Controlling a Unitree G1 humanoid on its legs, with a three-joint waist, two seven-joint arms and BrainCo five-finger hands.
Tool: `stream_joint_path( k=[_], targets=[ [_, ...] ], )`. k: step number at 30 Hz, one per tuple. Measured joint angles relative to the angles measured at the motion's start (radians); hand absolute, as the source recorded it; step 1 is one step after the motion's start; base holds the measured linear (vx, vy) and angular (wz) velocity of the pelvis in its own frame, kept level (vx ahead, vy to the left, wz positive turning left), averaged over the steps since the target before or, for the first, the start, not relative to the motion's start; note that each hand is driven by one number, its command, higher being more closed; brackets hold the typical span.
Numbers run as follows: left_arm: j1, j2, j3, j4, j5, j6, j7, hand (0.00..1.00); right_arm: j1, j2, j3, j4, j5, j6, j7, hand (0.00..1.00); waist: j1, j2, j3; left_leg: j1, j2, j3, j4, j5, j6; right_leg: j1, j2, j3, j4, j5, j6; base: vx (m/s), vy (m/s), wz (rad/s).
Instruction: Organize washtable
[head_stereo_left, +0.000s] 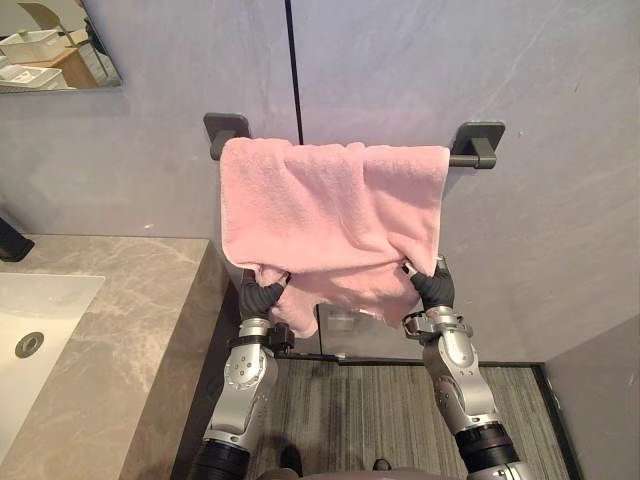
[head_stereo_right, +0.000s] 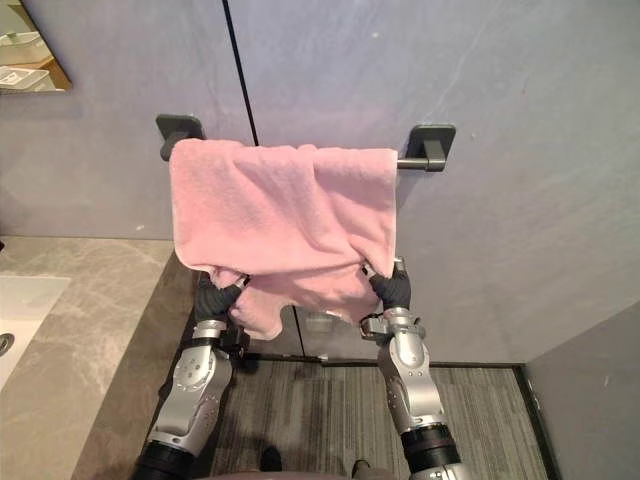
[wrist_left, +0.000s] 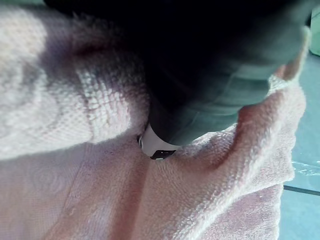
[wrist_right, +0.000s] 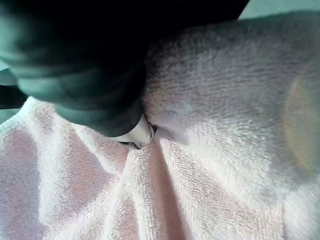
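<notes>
Pink towel (head_stereo_left: 330, 215) hangs widthways along dark rail (head_stereo_left: 470, 160).

towel (head_stereo_left: 330, 220) draped over rail (head_stereo_left: 472, 158) on wall (head_stereo_left: 450, 60) | counter (head_stereo_left: 130, 300) with sink (head_stereo_left: 50, 300) left of towel | mirror (head_stereo_left: 50, 45) above counter, far left

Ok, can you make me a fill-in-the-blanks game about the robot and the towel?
The towel is coloured ____. It hangs over a rail fixed to the ____. The left hand and the right hand make ____ hands touching it. The sink sits in the counter on the robot's ____ side.
Missing words: pink, wall, two, left.
</notes>
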Motion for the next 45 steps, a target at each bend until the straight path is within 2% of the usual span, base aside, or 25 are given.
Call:
stream_joint_path(
  k=[10,17,23,24,25,36,42,45],
  targets=[
    [0.009,-0.001,-0.007,0.042,0.032,0.016,-0.01,1.0,0.033,-0.001,-0.027,0.001,-0.023,0.0,-0.001,1.0,-0.007,0.017,-0.011,-0.007,0.005,0.004,0.001,-0.004,-0.005,0.001,0.004,0.005,-0.016,0.005,0.001,0.0,0.0,-0.01],
    [0.011,-0.019,-0.006,0.113,0.032,0.032,-0.011,1.0,0.049,0.001,-0.029,0.042,-0.043,0.0,-0.001,1.0,-0.021,0.018,-0.012,-0.007,0.009,0.004,0.001,-0.004,-0.005,0.001,0.007,0.005,-0.016,0.005,0.001,0.0,0.0,0.0],
    [0.012,-0.019,0.0,0.168,0.032,0.04,-0.014,1.0,0.045,0.016,-0.03,0.075,-0.053,-0.002,0.002,1.0,-0.021,0.017,-0.017,-0.002,0.008,0.002,0.0,-0.004,-0.005,0.005,0.007,0.004,-0.015,0.005,0.001,0.0,0.0,0.0],
    [0.013,-0.019,0.003,0.177,0.032,0.04,-0.016,1.0,0.036,0.02,-0.03,0.088,-0.058,-0.002,0.002,0.0,-0.021,0.017,-0.017,-0.001,0.008,0.002,0.0,-0.004,-0.005,0.007,0.007,0.004,-0.016,0.005,0.001,0.0,0.0,0.0],
    [0.013,-0.019,0.007,0.198,0.032,0.041,-0.017,0.0,0.023,0.024,-0.03,0.112,-0.062,-0.001,0.002,0.0,-0.021,0.017,-0.017,0.001,0.008,0.002,-0.001,-0.004,-0.005,0.009,0.008,0.003,-0.017,0.006,0.001,0.0,0.0,0.0],
    [0.017,-0.018,0.065,0.296,-0.018,0.058,-0.028,0.0,-0.007,0.028,-0.065,0.241,-0.099,0.008,0.0,0.0,-0.021,0.007,-0.02,0.008,0.008,-0.008,-0.006,-0.007,-0.009,0.039,0.008,-0.014,-0.049,0.014,-0.002,0.0,-0.003,0.02],
    [0.046,-0.018,0.074,0.315,-0.02,0.079,-0.027,0.0,0.027,0.028,-0.068,0.335,-0.116,0.08,-0.001,0.0,-0.02,0.003,-0.021,0.005,0.009,-0.007,-0.006,-0.011,-0.012,0.04,0.009,-0.019,-0.059,0.016,-0.004,0.0,-0.002,0.01],
    [0.056,-0.018,0.073,0.317,-0.02,0.08,-0.027,0.0,0.039,0.026,-0.068,0.335,-0.121,0.085,-0.003,0.0,-0.021,0.003,-0.021,0.006,0.009,-0.007,-0.006,-0.012,-0.013,0.04,0.009,-0.02,-0.059,0.016,-0.004,0.0,0.0,0.0]
  ],
)
